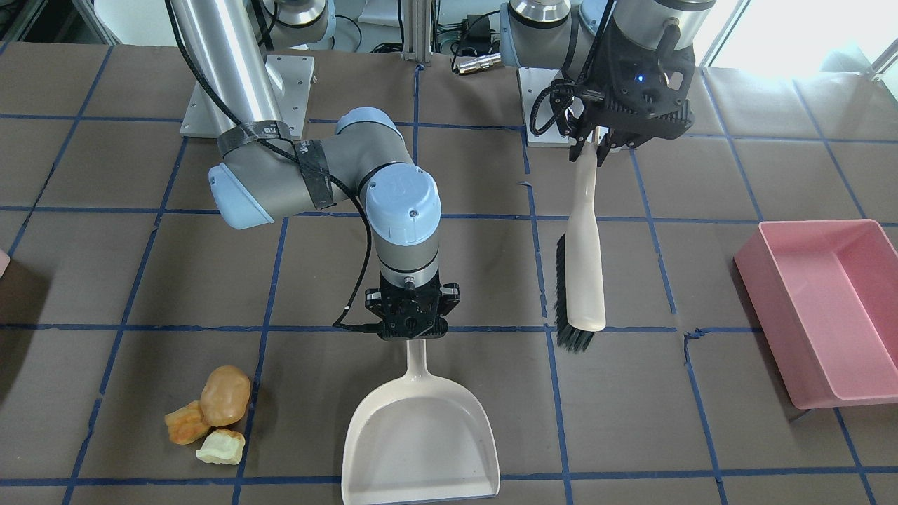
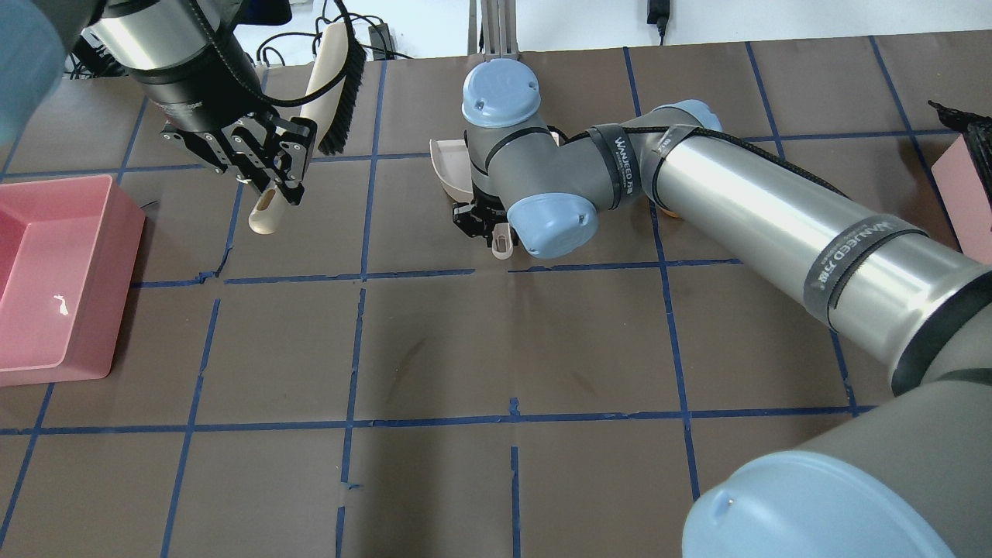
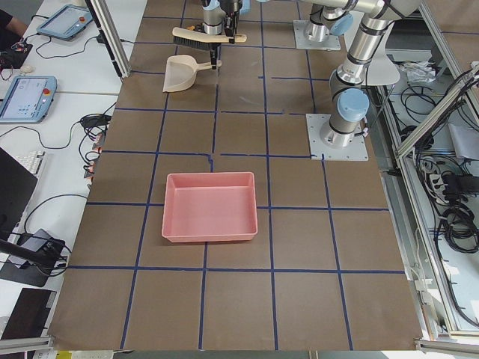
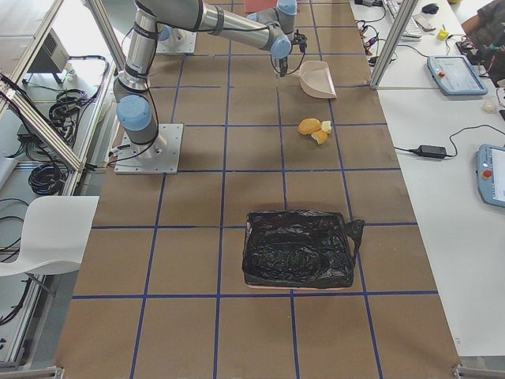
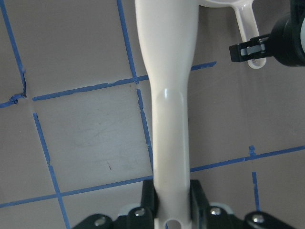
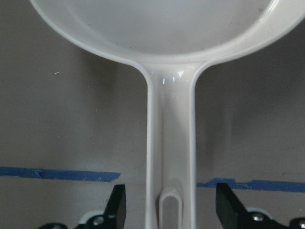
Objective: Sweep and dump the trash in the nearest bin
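Note:
My left gripper (image 1: 593, 149) is shut on the handle of a cream brush (image 1: 586, 266) with black bristles and holds it above the table; the left wrist view shows the fingers (image 5: 148, 198) clamped on the handle. A cream dustpan (image 1: 421, 435) lies flat on the table. My right gripper (image 1: 412, 335) is open, its fingers (image 6: 116, 205) standing either side of the dustpan handle (image 6: 170, 143) with gaps. Three trash pieces (image 1: 214, 414), orange, brown and pale, lie beside the pan. A small pale pink corner of the bin (image 1: 3, 261) shows at the edge.
A large pink rectangular tray (image 1: 828, 308) stands on the left arm's side. In the exterior right view a container lined with a black bag (image 4: 298, 249) stands on the right arm's side. The table is brown with blue tape lines.

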### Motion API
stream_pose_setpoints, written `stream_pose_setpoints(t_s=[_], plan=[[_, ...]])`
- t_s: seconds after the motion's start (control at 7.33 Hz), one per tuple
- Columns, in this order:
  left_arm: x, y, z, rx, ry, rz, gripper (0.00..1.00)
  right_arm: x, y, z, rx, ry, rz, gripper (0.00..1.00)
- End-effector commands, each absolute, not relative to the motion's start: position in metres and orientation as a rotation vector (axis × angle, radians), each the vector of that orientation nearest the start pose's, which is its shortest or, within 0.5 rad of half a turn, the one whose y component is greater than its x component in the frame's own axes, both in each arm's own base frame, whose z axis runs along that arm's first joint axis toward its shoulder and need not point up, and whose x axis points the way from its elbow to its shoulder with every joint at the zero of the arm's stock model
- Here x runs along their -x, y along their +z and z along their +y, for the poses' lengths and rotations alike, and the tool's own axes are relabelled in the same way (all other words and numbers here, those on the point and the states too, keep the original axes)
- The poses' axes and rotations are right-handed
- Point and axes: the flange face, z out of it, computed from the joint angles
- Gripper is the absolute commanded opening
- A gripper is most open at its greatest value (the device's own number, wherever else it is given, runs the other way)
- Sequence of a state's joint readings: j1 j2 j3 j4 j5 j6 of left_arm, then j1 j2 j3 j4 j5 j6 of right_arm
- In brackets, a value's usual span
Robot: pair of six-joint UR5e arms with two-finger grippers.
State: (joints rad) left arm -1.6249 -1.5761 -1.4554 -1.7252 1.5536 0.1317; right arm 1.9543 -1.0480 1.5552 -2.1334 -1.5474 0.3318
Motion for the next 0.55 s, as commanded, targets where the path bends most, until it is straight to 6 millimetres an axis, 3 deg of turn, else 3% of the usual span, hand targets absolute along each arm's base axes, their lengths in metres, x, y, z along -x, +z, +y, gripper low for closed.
stream_pose_setpoints(t_s=[0.0, 0.27, 0.41], plan=[[0.157, 0.528, -0.475, -0.270, 0.085, 3.086, 0.01, -0.373, 0.249, -0.561, 0.084, -0.074, 3.096, 0.06], [0.157, 0.527, -0.471, -0.287, 0.102, 3.081, 0.00, -0.366, 0.265, -0.566, 0.110, -0.112, 3.085, 0.00], [0.158, 0.526, -0.471, -0.299, 0.107, 3.088, 0.00, -0.355, 0.276, -0.571, 0.209, -0.138, 3.083, 0.00]])
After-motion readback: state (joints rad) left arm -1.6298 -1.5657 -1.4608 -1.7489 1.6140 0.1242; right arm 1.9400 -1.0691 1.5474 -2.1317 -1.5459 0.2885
